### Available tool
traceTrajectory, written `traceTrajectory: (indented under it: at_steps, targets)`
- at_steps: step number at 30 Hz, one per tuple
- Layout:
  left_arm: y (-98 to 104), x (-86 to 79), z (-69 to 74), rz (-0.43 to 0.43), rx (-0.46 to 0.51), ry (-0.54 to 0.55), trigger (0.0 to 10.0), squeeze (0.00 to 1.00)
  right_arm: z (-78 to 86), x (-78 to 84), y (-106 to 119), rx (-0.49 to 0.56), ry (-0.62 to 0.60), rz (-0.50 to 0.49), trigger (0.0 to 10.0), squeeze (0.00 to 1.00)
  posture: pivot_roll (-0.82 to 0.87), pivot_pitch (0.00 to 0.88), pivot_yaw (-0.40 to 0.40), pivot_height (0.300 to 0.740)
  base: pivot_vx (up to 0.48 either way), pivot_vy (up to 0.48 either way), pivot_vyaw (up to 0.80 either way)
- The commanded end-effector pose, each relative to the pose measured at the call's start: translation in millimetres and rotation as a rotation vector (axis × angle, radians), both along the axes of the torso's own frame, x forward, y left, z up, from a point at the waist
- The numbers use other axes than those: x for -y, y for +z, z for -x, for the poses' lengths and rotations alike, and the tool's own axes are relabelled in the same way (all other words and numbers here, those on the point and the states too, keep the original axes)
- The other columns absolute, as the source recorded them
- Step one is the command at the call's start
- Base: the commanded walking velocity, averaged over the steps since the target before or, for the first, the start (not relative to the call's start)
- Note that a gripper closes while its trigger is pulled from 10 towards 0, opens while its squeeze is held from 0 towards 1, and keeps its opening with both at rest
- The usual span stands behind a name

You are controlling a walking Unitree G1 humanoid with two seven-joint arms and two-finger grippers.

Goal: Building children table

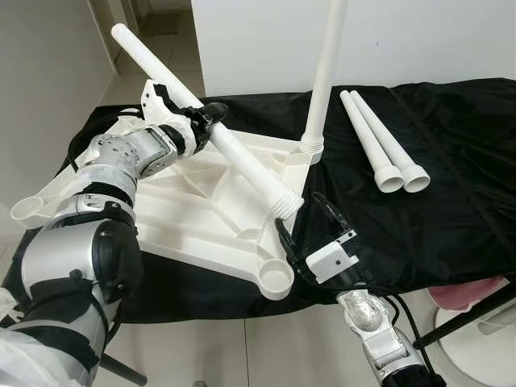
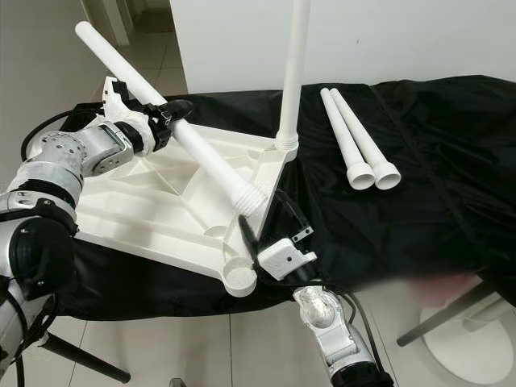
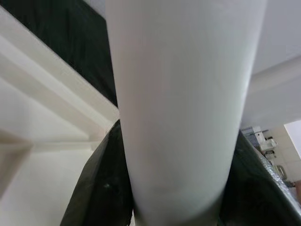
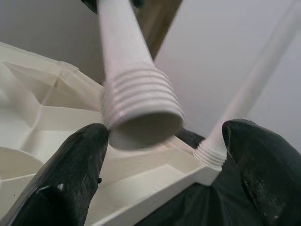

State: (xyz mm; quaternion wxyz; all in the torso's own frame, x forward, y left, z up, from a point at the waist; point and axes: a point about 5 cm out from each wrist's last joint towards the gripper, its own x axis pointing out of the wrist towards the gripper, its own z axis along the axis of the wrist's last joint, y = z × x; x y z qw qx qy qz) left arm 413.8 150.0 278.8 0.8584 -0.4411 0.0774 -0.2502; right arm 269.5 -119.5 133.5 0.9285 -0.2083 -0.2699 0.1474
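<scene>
Left gripper (image 1: 211, 115): black fingers clamped round long white plastic tube leg (image 1: 201, 113), above far-left part of tabletop panel; leg held slanting, plain end up and away, threaded end (image 1: 284, 201) low over panel's near-right area, not seated in any socket.

White ribbed plastic tabletop panel (image 1: 189, 205): upside down on black-cloth-covered worktop (image 1: 451, 210), underside ribs and round corner sockets exposed; near-right corner socket (image 1: 276, 280) at worktop's front edge.

Upright white plastic leg (image 1: 323, 76): standing in far-right corner socket of panel, vertical.

Right gripper (image 1: 310, 230): black fingers spread apart, at panel's near-right edge just below threaded end of slanted leg; in right wrist view, threaded end between the two fingers (image 4: 70, 183), whether touching cannot be told.

Two spare white plastic legs (image 1: 379, 141): lying side by side, touching, on worktop right of panel, well apart from it, flared ends toward front.
</scene>
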Motion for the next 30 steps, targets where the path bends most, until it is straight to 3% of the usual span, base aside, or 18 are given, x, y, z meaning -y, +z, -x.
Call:
traceTrajectory:
  at_steps: [1, 7, 8, 12, 16, 30]
  targets:
    - [9.9, -6.9, -0.7, -0.01, 0.036, 0.025, 10.0, 0.0, -0.9, 3.7, 0.8, -0.017, -0.025, -0.04, 10.0, 0.0, -0.08, 0.032, 0.082, 0.74, 0.0, 0.0, 0.0]
    - [19.9, -21.4, -1.9, -0.012, 0.077, 0.095, 10.0, 0.0, -5.3, 5.1, -3.3, -0.099, -0.034, -0.121, 10.0, 0.0, -0.08, 0.03, 0.081, 0.74, 0.0, 0.0, 0.0]
    - [23.7, -27.7, -1.9, 0.001, 0.094, 0.122, 10.0, 0.0, -7.1, 1.3, -5.6, -0.154, -0.009, -0.157, 10.0, 0.0, -0.08, 0.027, 0.08, 0.74, 0.0, 0.0, 0.0]
    - [24.4, -29.0, -2.0, 0.004, 0.098, 0.128, 10.0, 0.0, -7.4, 0.3, -6.1, -0.166, -0.002, -0.165, 10.0, 0.0, -0.08, 0.027, 0.08, 0.74, 0.0, 0.0, 0.0]
    - [25.7, -41.2, -0.1, 0.042, 0.11, 0.164, 10.0, 0.0, -9.9, -11.8, -10.7, -0.299, 0.063, -0.208, 10.0, 0.0, -0.08, 0.016, 0.079, 0.74, 0.0, 0.0, 0.0]
    - [27.5, -42.1, 2.1, 0.066, 0.13, 0.155, 10.0, 0.0, -15.8, -19.6, 0.1, -0.424, 0.095, -0.224, 10.0, 0.0, -0.08, 0.011, 0.074, 0.74, 0.0, 0.0, 0.0]
